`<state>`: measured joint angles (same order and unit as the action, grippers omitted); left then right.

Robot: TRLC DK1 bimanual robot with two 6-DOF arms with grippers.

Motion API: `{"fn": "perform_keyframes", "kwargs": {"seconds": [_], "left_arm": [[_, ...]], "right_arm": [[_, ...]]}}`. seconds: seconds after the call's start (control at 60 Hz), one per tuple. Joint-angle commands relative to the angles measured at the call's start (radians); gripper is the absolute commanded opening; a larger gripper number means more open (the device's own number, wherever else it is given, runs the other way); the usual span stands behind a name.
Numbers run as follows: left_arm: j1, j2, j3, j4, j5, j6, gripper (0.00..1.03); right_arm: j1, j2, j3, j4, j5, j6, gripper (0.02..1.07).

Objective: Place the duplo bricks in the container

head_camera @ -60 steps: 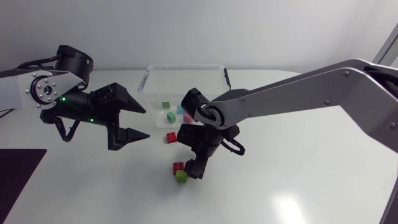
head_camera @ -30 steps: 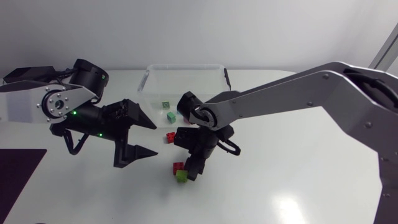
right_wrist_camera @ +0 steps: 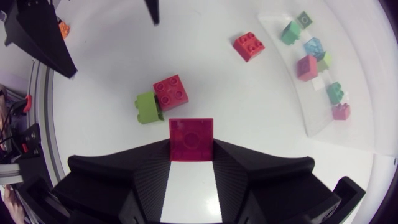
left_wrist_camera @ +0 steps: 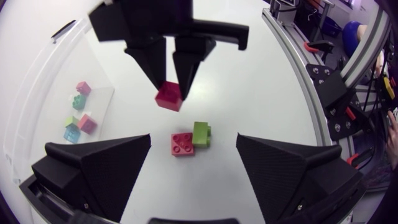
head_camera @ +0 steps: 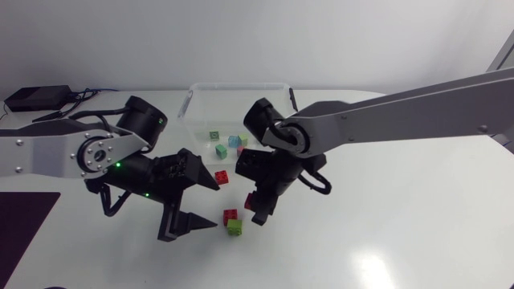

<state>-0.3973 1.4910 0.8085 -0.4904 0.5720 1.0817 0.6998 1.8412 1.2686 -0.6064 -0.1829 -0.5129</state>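
**Surface.** The table [head_camera: 385, 225] is white and smooth, with soft glare patches near its front edge. A clear container [head_camera: 238, 85] stands at the back middle. Several small bricks [head_camera: 221, 150] lie in it, in green, blue and pink.

**Task items outside the container.** A lone red brick [head_camera: 220, 177] lies just in front of the container. Nearer the front, a red brick [head_camera: 230, 215] and a green brick [head_camera: 234, 228] lie touching each other.

**Claws.** The right claw [head_camera: 257, 213] comes in over the middle of the table and is closed on a crimson brick [head_camera: 250, 201], with one finger on each side. It is beside the red and green pair. The left claw [head_camera: 210, 207] is spread wide with nothing in it, and its fingertips are near the same pair.

**View comparison.**
- The head view alone shows both arms and the full outline of the container.
- The left wrist view shows the right claw head-on, its two fingertips pinching the crimson brick from opposite sides. The touching pair lies ahead of the left claw, in line with the gap between its fingers.
- The right wrist view shows the flat face of the held brick between its own fingers, with the pair just ahead of it. The lone red brick is further off, and the container is beyond that.
- The held brick is clear of the table.
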Motion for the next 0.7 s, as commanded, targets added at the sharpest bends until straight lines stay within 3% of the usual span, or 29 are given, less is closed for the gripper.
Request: {"fn": "perform_keyframes", "kwargs": {"seconds": [0.0,0.283,0.533,0.683], "left_arm": [[-0.026,0.049,-0.029,0.012,0.005,0.023,0.96],[-0.103,0.161,-0.035,0.096,-0.029,-0.006,0.93],[-0.123,0.264,-0.025,0.158,-0.057,-0.022,0.91],[-0.124,0.275,-0.023,0.167,-0.064,-0.022,0.83]], "right_arm": [[-0.022,-0.057,-0.038,0.013,0.003,0.022,0.36],[-0.100,-0.172,-0.072,0.042,-0.001,0.057,0.37],[-0.106,-0.220,-0.103,0.042,-0.003,0.063,0.37],[-0.111,-0.231,-0.112,0.043,-0.004,0.063,0.37]]}}
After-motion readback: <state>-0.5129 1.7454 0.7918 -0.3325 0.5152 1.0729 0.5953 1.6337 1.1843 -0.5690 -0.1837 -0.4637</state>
